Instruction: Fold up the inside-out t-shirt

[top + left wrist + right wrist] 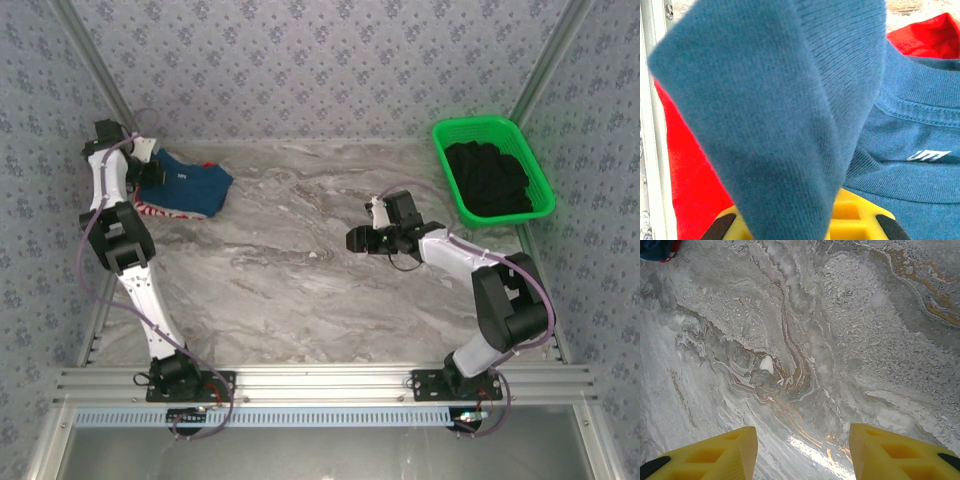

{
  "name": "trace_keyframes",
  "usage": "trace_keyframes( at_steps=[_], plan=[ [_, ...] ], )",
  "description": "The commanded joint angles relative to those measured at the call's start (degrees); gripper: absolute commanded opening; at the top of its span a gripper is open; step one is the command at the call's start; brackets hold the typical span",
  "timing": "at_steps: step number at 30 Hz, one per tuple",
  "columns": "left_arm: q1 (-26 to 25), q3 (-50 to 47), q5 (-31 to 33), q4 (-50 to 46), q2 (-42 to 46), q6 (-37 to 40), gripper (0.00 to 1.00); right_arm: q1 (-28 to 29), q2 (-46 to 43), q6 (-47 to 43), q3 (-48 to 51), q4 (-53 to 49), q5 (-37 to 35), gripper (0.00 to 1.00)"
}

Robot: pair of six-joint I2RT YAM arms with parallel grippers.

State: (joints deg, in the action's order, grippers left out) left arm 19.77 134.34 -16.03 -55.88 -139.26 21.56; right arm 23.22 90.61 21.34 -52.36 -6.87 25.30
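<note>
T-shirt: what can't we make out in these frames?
Top external: the left arm covers part of the t-shirt; its outline and sleeves are hidden.
Left wrist: a lifted fold hides where the jaws pinch; the white neck print is too small to read.
Red garment: mostly under the t-shirt.
Green basket: black clothing too dark to count pieces.

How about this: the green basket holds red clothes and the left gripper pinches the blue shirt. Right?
Not quite. The clothes in the green basket are black, not red, as the top external view shows. The left gripper does pinch the blue shirt.
</note>
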Motion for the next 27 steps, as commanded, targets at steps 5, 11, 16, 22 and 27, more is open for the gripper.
trace_keyframes(
  at_steps=[5, 11, 16, 22, 27],
  plan=[
    [0.09, 2.15, 5.18, 2.31, -2.24, -3.68, 0.07, 0.84, 1.02, -1.35, -2.04, -2.67, -1.04, 0.53],
    [-0.55, 1.83, 10.1, 1.31, 0.27, -8.09, 0.49, 0.94, -0.89, -2.0, -2.13, -4.26, -1.91, 0.53],
    [-1.87, -2.4, 19.12, 2.94, 6.16, -12.96, 0.7, 0.88, -3.54, -2.78, -2.39, -6.28, -3.22, 0.53],
    [-3.16, -12.84, 25.66, 7.33, 17.69, -20.6, 0.79, 0.44, -7.76, -4.51, -2.67, -9.93, -6.72, 0.53],
    [-5.71, -29.76, 23.27, 15.85, 32.88, -25.56, 0.81, -0.74, -12.73, -7.66, -2.75, -12.9, -14.37, 0.56]
  ],
)
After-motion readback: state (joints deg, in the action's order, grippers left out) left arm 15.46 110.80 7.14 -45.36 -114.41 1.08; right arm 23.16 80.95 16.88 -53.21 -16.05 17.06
